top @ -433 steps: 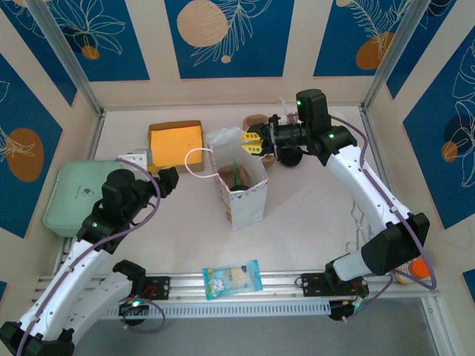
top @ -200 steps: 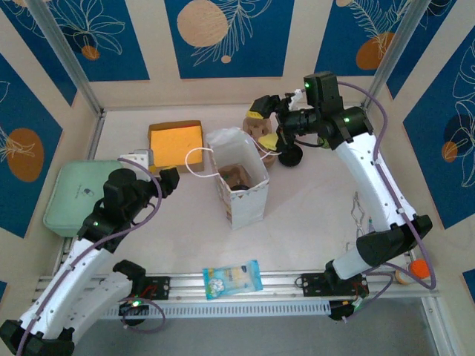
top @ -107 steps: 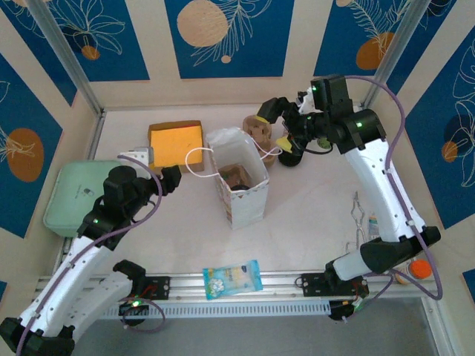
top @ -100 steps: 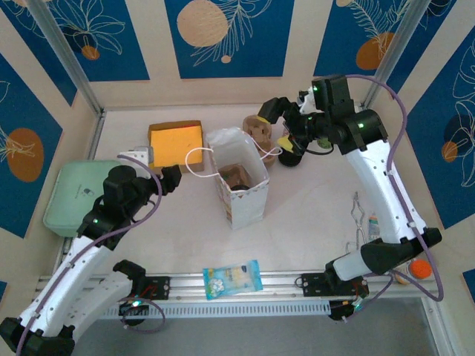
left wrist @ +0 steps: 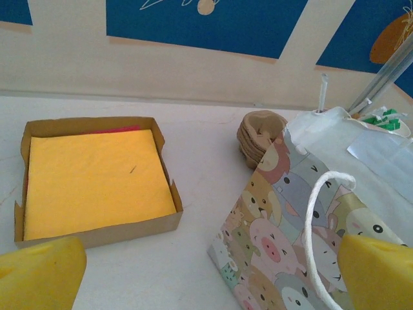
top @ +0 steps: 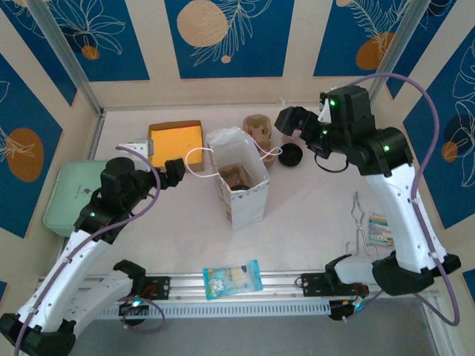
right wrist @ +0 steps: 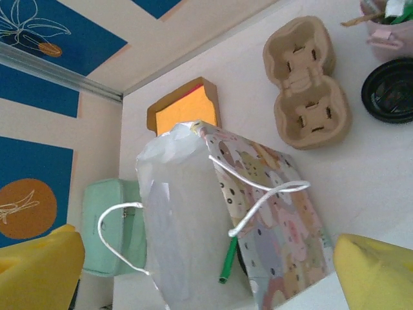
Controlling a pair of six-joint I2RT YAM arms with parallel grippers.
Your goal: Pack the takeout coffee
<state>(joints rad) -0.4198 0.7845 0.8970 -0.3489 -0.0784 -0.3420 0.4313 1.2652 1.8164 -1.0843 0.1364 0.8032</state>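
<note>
The table [top: 312,215] carries a mint container [top: 70,196] at 9 o'clock. At centre a patterned paper bag [top: 245,196] stands upright with its mouth open. Down in the bag, a brown-and-dark shape looks like the coffee [top: 237,176], though it is too small to tell for sure. A cardboard box [top: 176,141] of yellow sheets sits at 11 o'clock. An empty pulp carrier [top: 257,130] lies at 12 o'clock, just behind the bag. The left claw [top: 177,169], at the bag's 9 o'clock beside a white handle, is spread wide and grips nothing. The right claw [top: 282,119], raised at 1 o'clock, is likewise wide apart and empty. A black lid [top: 290,156] rests at the carrier's 4 o'clock.
</note>
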